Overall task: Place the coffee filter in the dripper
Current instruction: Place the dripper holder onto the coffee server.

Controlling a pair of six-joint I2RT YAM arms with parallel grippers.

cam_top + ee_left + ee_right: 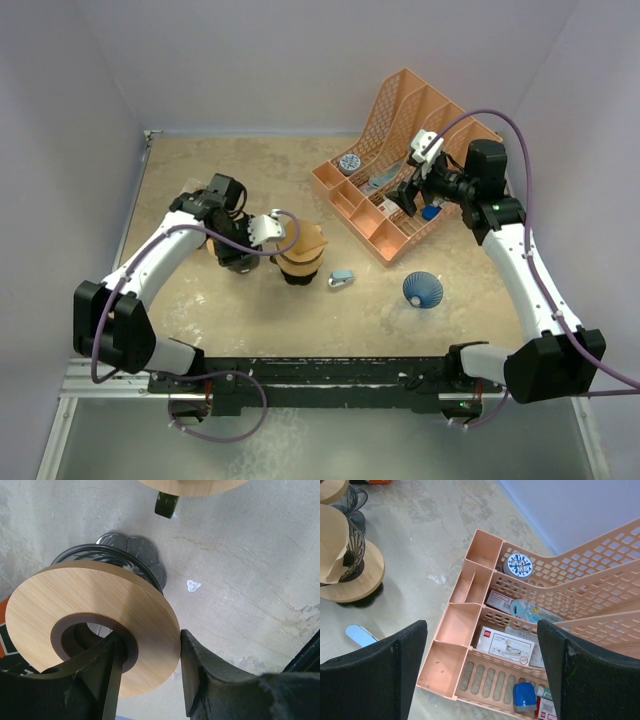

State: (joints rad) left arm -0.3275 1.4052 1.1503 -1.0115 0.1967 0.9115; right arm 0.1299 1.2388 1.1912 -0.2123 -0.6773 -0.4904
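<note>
Coffee filter (306,240) in dripper (298,268) — tin label (518,565) unreadable.

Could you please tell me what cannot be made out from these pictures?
Left wrist: the ring, gripped by the left gripper, hides most of the glass pot below; the other dripper is cut off by the top edge.
Right wrist: the filter is cut off by the left edge; box labels in the organizer are too small.
Top: that gripper's tips are hidden under its wrist.
</note>
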